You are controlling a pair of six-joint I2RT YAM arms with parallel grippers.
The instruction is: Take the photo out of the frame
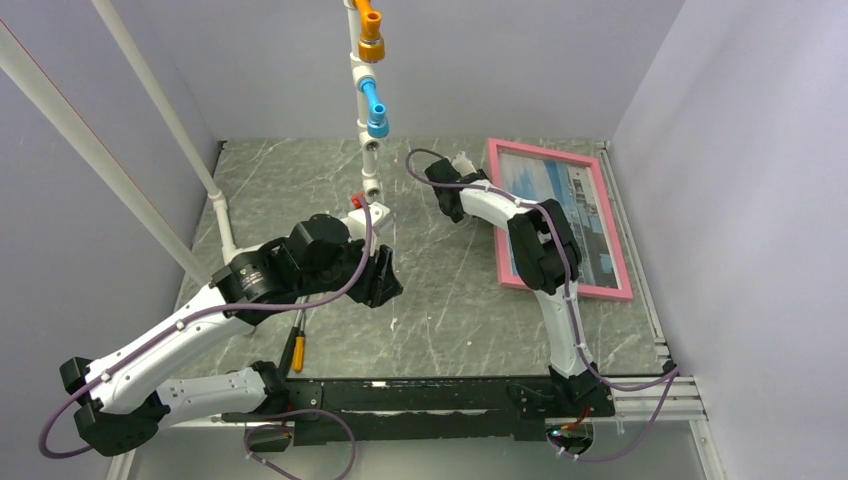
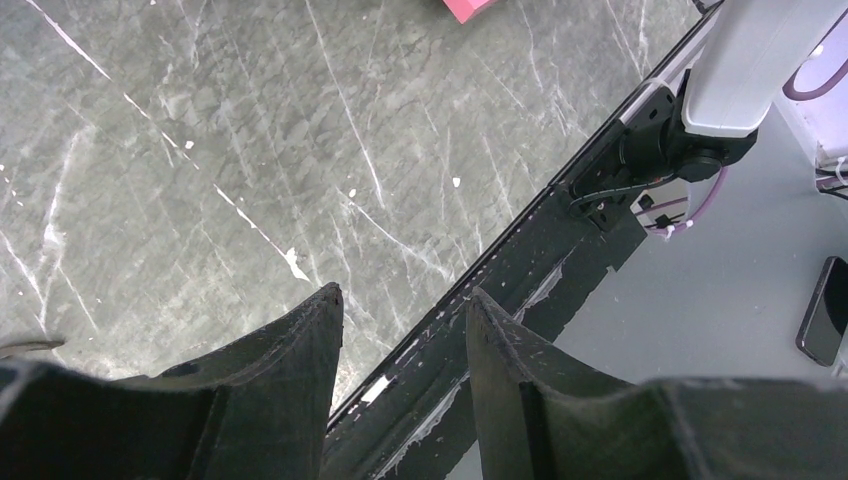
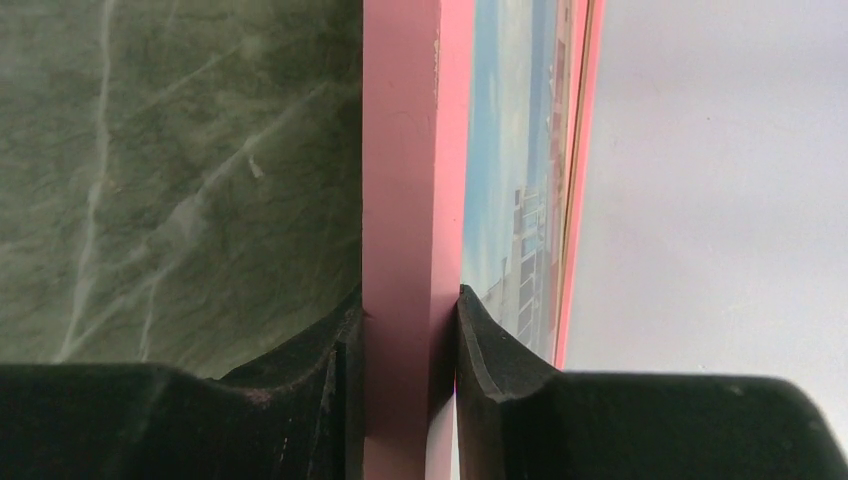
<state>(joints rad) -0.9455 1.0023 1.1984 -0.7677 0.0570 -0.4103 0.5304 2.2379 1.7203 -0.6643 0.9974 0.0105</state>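
Photo (image 3: pixel 505 200) sits inside the pink frame (image 3: pixel 410 150), and the R gripper (image 3: pixel 410 300) pinches one rail of this frame: one black pad is on the outer side of the rail, the other on the inner side, its tip just beside the print. The pads look pressed on the rail, w/ only a thin dark slit lower down on the inner side. In the top view the frame lies face up at the far right part of the table (image 1: pixel 440 310), close along the right edge, w/ the R arm reaching over its near left part; the grip seems to be near the frame's far left corner, but the exact spot I cannot tell. L gripper (image 2: pixel 403 295) is spread and holds nothing; it hangs high over the middle-left of the table, well apart from the frame. The step in hand is prob. to lift or turn the frame so the back can be reached, since the print shows no free edge from the front. To do it well: hold the pinch square on the rail, not let the inner pad slide onto the print, raise slowly so the frame pivots on its opposite rail and does not slip toward the right edge, and bring the L gripper closer for support before any release.
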